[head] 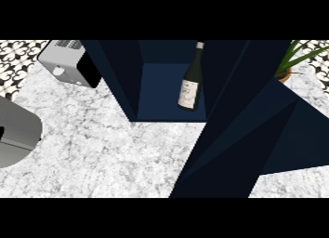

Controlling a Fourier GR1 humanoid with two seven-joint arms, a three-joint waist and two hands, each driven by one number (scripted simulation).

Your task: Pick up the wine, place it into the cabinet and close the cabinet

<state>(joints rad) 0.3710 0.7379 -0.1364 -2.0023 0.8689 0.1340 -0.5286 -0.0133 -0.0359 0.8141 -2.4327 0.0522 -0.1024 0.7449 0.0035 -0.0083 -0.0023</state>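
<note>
Dark glass wine bottle stood inside the open navy cabinet.

It rested on the cabinet floor, toward the right side, neck pointing far. The cabinet door swung open toward the near right over the marble counter. A toaster sat far left, a plant far right. Neither hand showed, so their state could not be told.

A grey toaster stands top left, a potted plant top right, perhaps a sink at left.
</note>
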